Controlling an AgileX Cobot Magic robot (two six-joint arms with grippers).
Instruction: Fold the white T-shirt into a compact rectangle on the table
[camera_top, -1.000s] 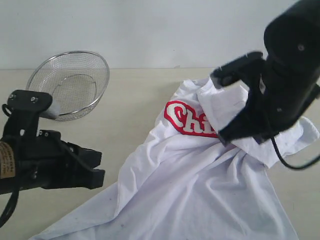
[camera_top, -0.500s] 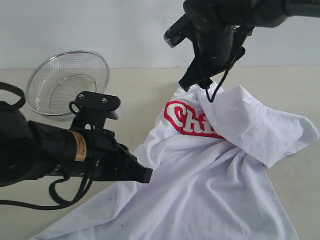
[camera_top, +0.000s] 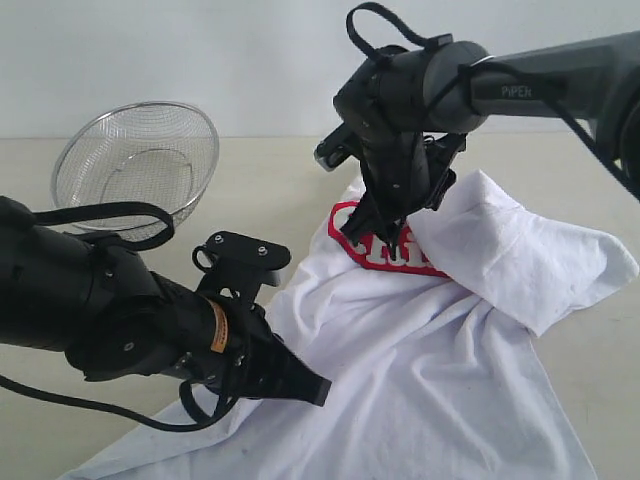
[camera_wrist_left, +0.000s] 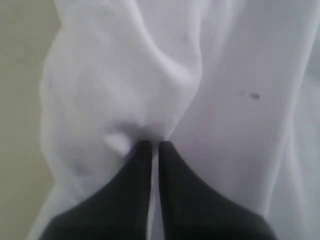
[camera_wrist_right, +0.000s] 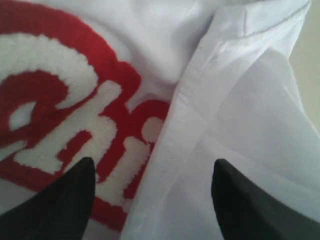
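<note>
My right claw hangs wide open just above the shirt, crumpled on the table, its stitched edge running between my fingers beside the red lettering, while my left claw looks pinched shut on a ridge toward the shirt's other end.

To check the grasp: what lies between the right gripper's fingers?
Right wrist view: a hemmed edge of the white T-shirt and part of its red lettering lie between the fingers of the open right gripper.
</note>
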